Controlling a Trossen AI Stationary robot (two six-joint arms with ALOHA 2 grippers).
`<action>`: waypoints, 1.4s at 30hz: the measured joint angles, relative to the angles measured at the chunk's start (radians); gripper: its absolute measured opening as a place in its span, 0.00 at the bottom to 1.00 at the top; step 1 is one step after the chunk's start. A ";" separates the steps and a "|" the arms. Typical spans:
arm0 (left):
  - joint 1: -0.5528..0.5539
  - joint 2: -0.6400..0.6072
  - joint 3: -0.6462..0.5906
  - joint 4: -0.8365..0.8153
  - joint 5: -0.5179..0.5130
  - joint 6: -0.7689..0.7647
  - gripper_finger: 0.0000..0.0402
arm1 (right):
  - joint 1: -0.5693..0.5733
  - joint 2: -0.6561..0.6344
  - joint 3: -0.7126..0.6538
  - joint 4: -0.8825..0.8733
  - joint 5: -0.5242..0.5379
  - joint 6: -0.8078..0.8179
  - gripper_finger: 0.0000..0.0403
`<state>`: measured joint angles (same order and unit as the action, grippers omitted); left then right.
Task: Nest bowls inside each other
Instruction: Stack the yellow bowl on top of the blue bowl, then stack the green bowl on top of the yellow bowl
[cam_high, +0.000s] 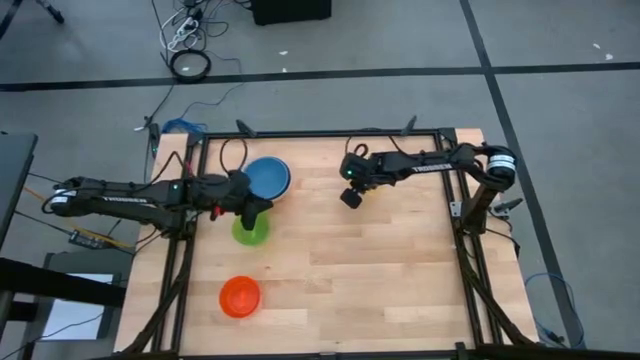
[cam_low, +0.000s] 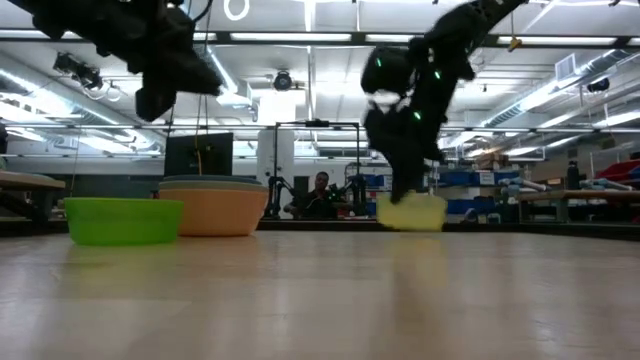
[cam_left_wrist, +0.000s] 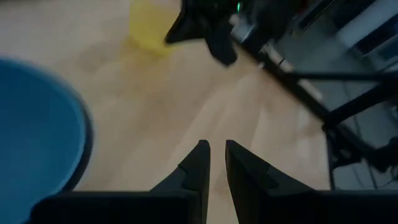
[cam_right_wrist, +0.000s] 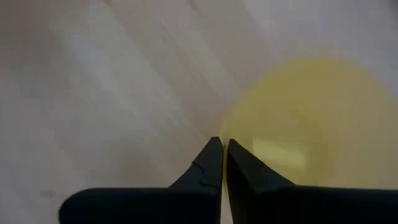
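Observation:
A yellow bowl (cam_right_wrist: 305, 118) is held just above the table right of centre, hidden under my right gripper (cam_high: 350, 197) in the high view. That gripper (cam_right_wrist: 222, 144) is shut at the bowl's edge. My left gripper (cam_high: 260, 208) hangs above a green bowl (cam_high: 250, 232), fingers (cam_left_wrist: 214, 149) slightly apart with nothing between them. Behind the green bowl stands a stack with a blue bowl (cam_high: 268, 177) innermost; its orange outer wall (cam_low: 215, 212) shows in the low view. A red-orange bowl (cam_high: 240, 297) sits near the front left. My right gripper has closed its two fingers on the yellow bowl's rim (cam_right_wrist: 227, 127), at the side of the bowl nearest the wrist. The fingers come slanting down from above and from the table's right. The bowl hangs upright with its base just off the table (cam_low: 412, 215).
The table's right half and near side are bare wood (cam_high: 400, 280). A black frame (cam_high: 330, 133) runs along the table's edges. Beyond the far edge, a person (cam_low: 320, 190) shows in the room behind.

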<state>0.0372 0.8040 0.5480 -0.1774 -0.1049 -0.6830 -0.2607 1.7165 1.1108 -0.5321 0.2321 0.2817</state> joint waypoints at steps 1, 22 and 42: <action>0.000 0.000 0.000 0.028 -0.010 0.008 0.15 | 0.016 -0.001 0.031 0.015 0.001 -0.013 0.00; 0.001 -0.038 0.001 0.648 -0.058 0.184 0.15 | 0.156 0.460 0.807 0.090 -0.053 -0.356 0.00; 0.001 -0.041 0.001 0.642 -0.051 0.189 0.15 | 0.148 0.568 0.950 -0.010 -0.119 -0.371 0.29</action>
<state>0.0380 0.7626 0.5488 0.4641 -0.1564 -0.4942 -0.1131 2.2844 2.0612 -0.5418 0.1127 -0.0898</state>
